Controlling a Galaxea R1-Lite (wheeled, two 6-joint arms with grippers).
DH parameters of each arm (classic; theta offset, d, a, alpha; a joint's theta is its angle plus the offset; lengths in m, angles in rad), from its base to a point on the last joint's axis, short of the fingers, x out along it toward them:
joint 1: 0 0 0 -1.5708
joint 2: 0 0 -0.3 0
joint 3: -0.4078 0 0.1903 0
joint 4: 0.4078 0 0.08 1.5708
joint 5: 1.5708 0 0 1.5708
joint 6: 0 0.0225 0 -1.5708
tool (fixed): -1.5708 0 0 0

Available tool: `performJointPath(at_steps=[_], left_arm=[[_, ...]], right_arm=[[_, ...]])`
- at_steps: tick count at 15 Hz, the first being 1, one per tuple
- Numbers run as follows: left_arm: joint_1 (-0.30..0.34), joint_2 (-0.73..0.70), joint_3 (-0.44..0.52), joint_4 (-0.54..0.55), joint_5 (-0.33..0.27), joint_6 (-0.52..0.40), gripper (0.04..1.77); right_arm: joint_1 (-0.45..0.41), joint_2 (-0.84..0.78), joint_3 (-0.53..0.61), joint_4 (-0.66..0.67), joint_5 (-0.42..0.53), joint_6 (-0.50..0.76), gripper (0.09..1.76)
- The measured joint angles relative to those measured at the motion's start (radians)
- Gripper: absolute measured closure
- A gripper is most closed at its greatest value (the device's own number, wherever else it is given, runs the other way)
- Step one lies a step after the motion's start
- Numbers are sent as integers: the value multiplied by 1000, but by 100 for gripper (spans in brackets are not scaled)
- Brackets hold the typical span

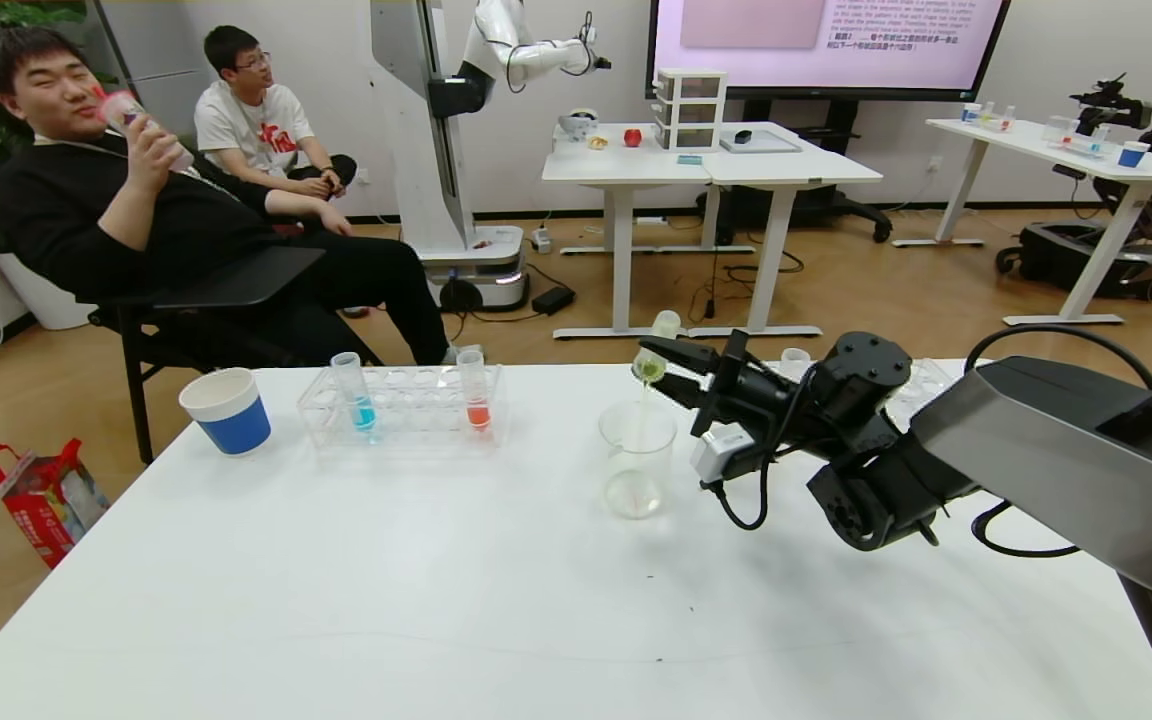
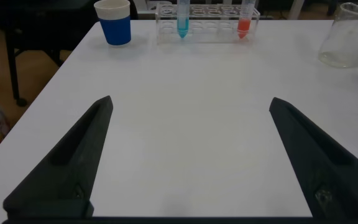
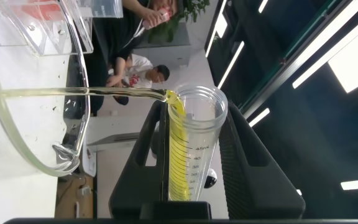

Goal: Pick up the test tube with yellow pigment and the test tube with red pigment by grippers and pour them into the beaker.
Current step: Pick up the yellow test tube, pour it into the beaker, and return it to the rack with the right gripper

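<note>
Table (image 1: pixel 496 600) first: white, wide, carrying everything. Right gripper (image 1: pixel 658 368) reaches in from the right, jaws clamped on the test tube with yellow pigment (image 1: pixel 652 362), tipped above the beaker (image 1: pixel 636 472) so a thin yellow stream runs down into it. Left gripper (image 2: pixel 188 155) hovers low over bare tabletop, jaws wide apart. Farther left, a clear rack (image 1: pixel 404 410) holds the test tube with red pigment (image 1: pixel 476 395) (upright, beside a blue-filled tube (image 1: pixel 354 392)); a blue paper cup (image 1: pixel 226 410) stands left of it.

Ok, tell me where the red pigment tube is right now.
In the head view, the test tube with red pigment stands upright at the right end of the clear rack, left of the beaker, with the blue tube at the rack's left end.
</note>
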Motion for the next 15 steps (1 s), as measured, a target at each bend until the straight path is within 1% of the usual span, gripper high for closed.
performJointPath(at_steps=[8,13,15], left_arm=[[0,0,0,0,0,0,6],[0,0,0,0,0,0,6],[0,0,0,0,0,0,6]], right_arm=[[7,8,-54,43,12,-126,136],[-2,7,-59,77,12,-268,136],[-3,5,-54,80,12,-296,136]])
